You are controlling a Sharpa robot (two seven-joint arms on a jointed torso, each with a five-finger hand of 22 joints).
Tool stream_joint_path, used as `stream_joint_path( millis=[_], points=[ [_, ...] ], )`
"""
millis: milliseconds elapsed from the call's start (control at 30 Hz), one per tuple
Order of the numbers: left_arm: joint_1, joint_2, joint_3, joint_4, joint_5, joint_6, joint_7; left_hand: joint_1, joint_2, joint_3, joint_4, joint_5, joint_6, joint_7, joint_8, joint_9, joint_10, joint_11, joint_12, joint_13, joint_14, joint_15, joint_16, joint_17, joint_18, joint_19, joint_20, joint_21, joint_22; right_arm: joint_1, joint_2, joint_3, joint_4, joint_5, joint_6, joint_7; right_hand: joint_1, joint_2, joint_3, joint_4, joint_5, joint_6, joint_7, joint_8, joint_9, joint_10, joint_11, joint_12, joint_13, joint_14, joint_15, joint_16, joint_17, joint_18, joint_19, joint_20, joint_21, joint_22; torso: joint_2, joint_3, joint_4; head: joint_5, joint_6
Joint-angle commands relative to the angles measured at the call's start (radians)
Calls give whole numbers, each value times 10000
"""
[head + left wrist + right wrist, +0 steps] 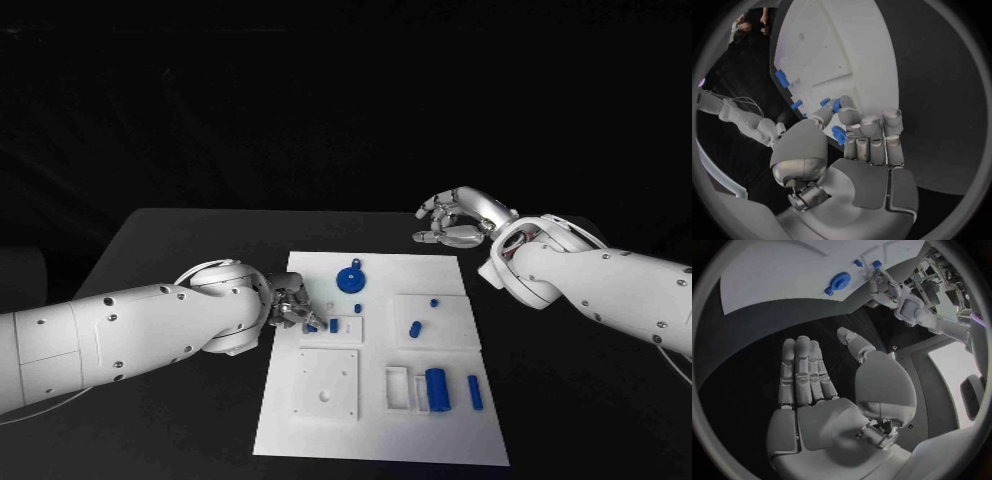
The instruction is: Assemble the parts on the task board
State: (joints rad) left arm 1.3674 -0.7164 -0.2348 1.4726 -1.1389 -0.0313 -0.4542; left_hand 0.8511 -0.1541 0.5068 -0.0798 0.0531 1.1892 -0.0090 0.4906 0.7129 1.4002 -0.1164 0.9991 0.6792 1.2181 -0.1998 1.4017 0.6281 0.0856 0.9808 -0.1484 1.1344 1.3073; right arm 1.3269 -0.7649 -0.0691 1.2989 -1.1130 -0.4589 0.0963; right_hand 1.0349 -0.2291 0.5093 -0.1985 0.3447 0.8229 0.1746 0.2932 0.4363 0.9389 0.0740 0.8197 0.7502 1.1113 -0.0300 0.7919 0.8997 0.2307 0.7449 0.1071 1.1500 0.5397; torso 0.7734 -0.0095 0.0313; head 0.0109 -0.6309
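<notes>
The white task board point(382, 440) lies in the middle of the black table. My left hand point(293, 303) is at the board's left edge and pinches a small blue part point(839, 135) between thumb and fingers, low over a small raised plate point(346, 331). A short blue peg point(335, 325) stands just beside the fingertips. My right hand point(459, 219) hovers past the board's far right corner, fingers apart and holding nothing; the right wrist view shows its palm point(826, 415) bare. A round blue knob point(351, 279) sits near the board's far end.
On the board lie two small blue pieces point(414, 328) on a square plate, a blue cylinder point(437, 388) and a thin blue pin point(475, 392) near the front right. A white plate with holes point(326, 384) lies at the front left. Bare black table surrounds the board.
</notes>
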Motion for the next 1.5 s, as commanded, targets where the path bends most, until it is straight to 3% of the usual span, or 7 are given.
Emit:
stream_joint_path(
  millis=[33, 500, 1067, 1500],
  points=[
    [-61, 22, -47, -13, -10, 269, -125, 4, -83, -1, 73, -45, -72, -23, -3, 16, -58, -10, -42, 3, 68, -30, 2, -4, 111, -50, -1204, -21, 67, -4, 0, 3, 20, -11, 27, 74, -34, -30, 4, 69, 56, -35, 63, 44, 13, -67, -16, 65, -15, 4, 49, -68, 12, 105, -7, 46, -47, 10, -1, 3, -4, -2, -5],
    [-58, 74, -45, -175, -55, 198, -131, 26, -85, 34, 180, -45, -61, -29, 23, 35, -50, -15, -34, 14, 75, -36, 21, 2, 117, -44, -1205, -6, 72, -4, -5, 3, 19, -11, 26, 72, -35, -28, 2, 76, 62, -40, 65, 44, 12, -71, -15, 75, -29, 5, 50, -72, 14, 109, -7, 51, -51, 15, 1, 0, -1, -12, 18],
    [-46, 209, -43, -239, 4, 651, -170, 46, -92, 37, 218, -45, -52, -35, 40, 47, -41, -21, -24, 22, 82, -37, 38, 9, 119, -45, -1206, 5, 77, -4, 6, 3, 17, -10, 36, 71, -33, -27, -1, 80, 69, -43, 65, 46, 13, -72, -15, 88, -44, 8, 50, -75, 17, 114, -6, 56, -55, 21, -2, 6, -1, -22, 15],
    [-46, 171, -43, -276, 9, 762, -222, 278, 78, 17, 133, -44, -69, -36, 67, 73, -43, -19, -13, 37, 65, -25, 65, 22, 124, -76, -1202, 34, 100, -4, -4, 2, 27, -10, 36, 70, -35, -25, -5, 87, 74, -43, 65, 48, 13, -72, -15, 99, -57, 12, 50, -78, 19, 118, -4, 61, -57, 26, 1, 1, 1, -30, 1]
  ],
)
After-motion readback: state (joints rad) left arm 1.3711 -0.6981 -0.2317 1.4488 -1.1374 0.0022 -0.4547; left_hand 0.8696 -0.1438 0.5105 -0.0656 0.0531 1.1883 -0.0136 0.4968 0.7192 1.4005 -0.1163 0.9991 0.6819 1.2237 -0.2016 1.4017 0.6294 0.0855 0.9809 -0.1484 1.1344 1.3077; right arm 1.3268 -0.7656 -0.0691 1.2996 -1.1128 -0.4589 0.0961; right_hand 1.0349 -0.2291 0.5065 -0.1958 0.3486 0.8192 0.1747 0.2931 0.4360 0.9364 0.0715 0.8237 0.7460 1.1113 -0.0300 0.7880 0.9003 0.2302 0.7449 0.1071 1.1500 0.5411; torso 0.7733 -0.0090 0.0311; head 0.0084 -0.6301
